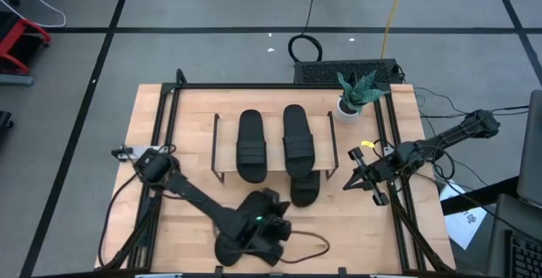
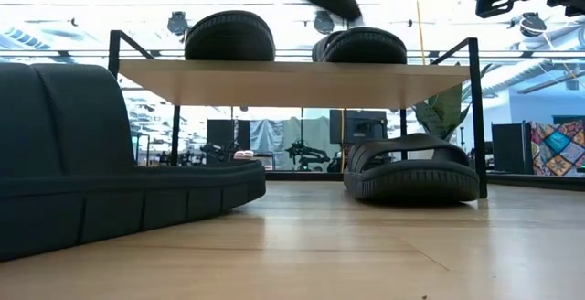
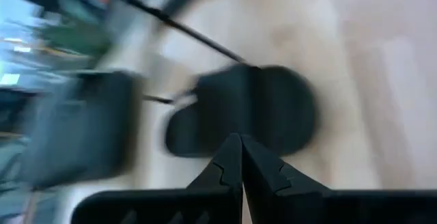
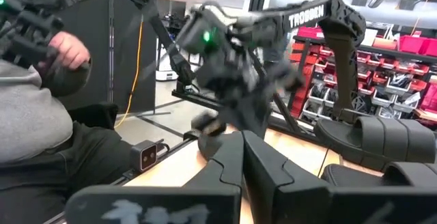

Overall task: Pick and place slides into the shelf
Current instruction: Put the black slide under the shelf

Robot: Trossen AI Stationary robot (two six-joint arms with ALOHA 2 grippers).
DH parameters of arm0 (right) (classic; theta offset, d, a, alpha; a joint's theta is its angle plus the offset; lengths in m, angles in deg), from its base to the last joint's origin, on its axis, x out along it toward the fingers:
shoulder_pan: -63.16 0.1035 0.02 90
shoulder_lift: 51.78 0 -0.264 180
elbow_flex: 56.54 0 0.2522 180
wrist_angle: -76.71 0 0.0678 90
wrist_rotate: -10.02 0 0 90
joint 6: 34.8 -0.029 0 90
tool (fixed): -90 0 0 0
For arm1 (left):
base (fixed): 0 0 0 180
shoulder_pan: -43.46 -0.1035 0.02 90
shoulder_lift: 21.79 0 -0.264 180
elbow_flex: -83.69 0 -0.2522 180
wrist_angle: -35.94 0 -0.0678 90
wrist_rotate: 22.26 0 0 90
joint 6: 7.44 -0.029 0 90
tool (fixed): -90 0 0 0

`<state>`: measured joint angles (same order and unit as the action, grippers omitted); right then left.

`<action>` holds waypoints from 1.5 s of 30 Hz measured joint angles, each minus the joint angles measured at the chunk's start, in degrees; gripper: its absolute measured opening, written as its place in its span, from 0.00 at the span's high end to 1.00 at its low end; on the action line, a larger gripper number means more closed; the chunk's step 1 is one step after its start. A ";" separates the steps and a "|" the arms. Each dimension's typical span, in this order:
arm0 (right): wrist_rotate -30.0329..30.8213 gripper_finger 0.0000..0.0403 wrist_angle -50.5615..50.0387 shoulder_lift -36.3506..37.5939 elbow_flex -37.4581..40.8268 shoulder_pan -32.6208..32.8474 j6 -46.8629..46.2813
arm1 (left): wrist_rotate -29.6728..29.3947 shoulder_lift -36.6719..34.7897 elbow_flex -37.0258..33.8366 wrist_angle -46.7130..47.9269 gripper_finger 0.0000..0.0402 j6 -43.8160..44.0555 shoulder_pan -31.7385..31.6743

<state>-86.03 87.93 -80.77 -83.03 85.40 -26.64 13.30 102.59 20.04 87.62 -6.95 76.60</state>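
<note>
Two slides point(image 1: 251, 147) are lying on the shelf point(image 1: 318, 119) beyond the left gripper point(image 1: 273, 200); a third point(image 1: 304, 186) is sitting just ahead of it, a fourth point(image 1: 230, 246) directly beneath it. Both grippers, including the right gripper point(image 1: 354, 179), are pressing their fingers together, gripping nothing, so roughly half is remaining.

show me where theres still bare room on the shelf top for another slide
Bare board on the shelf lies left of the two slides on top, and a strip right of them toward the plant. The middle is crowded. A third slide sits at the front edge, the left gripper nearby.
</note>
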 joint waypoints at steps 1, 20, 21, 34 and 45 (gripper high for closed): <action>0.00 1.00 -0.12 0.02 -0.02 0.00 -0.02 | -2.37 -1.01 0.08 0.74 1.00 0.86 0.69; -0.08 1.00 0.52 -1.43 -0.02 -0.01 0.27 | 22.61 -40.92 -30.93 -26.61 1.00 -20.62 -3.67; -0.08 1.00 0.52 -1.42 -0.02 -0.01 0.40 | 26.31 -44.22 -34.18 -29.99 1.00 -21.89 -4.53; 7.64 1.00 -0.93 -1.40 -0.02 -0.01 1.66 | 25.91 -83.83 -71.08 -43.42 1.00 -15.76 -4.75; 21.38 1.00 -1.47 -0.56 -0.02 0.00 0.26 | 20.50 -97.88 -85.23 -48.93 1.00 -15.31 -4.51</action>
<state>-64.65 86.46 -81.33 -83.05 85.40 -26.38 33.80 4.71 -65.19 38.70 -22.26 72.08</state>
